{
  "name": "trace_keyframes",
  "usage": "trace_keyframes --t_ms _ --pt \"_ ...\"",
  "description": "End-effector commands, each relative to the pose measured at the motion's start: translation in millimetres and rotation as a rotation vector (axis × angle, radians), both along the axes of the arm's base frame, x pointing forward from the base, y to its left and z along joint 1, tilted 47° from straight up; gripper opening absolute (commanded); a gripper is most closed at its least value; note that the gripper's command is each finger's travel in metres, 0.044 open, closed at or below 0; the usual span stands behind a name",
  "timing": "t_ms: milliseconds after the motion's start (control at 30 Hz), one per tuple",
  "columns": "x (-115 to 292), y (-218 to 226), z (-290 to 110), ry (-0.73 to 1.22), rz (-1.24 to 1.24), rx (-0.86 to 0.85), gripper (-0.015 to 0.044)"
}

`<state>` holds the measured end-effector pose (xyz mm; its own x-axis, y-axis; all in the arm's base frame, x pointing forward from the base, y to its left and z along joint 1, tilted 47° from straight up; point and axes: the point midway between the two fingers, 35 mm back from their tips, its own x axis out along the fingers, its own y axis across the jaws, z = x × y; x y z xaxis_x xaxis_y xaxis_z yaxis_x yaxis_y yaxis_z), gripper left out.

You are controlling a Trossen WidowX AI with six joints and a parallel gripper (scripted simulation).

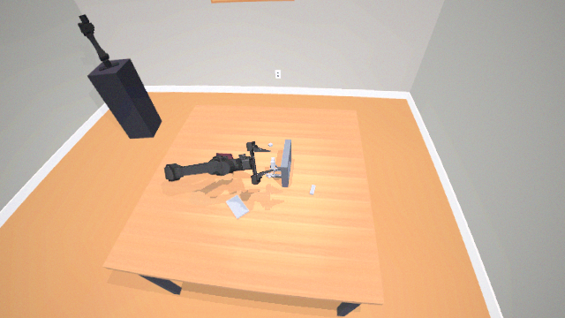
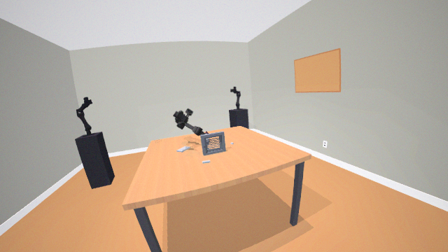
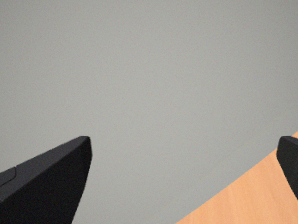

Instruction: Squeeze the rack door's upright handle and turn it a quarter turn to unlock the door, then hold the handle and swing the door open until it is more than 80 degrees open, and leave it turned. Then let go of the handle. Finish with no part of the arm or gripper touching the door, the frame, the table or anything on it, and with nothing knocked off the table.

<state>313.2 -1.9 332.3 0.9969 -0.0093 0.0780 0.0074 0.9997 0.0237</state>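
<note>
Top view: the gripper (image 1: 274, 160) (image 2: 185, 118) (image 3: 186, 147) has its jaws wide apart, empty. The pale handle (image 1: 273, 163) is on the arm's side of the upright frame (image 1: 285, 176) (image 2: 203, 146). Judged stiff, possibly slippery; grasp mid-length.

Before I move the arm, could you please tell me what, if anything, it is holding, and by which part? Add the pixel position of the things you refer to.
Nothing is held; the hand (image 1: 270, 160) (image 3: 186, 147) is open.

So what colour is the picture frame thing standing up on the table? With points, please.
Blue-grey (image 1: 284, 174) (image 2: 213, 152), clearest in the exterior view.
</note>
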Motion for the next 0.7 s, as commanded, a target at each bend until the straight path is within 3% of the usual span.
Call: trace_keyframes --t_ms 0,100,667 --pt "0.7 0.0 -0.8 0.005 -0.001 0.002 0.0374" --pt "9.4 0.8 -11.9 0.078 -0.012 0.030 0.0299" --pt "43.5 11.1 -96.6 0.592 -0.153 0.136 0.0299"
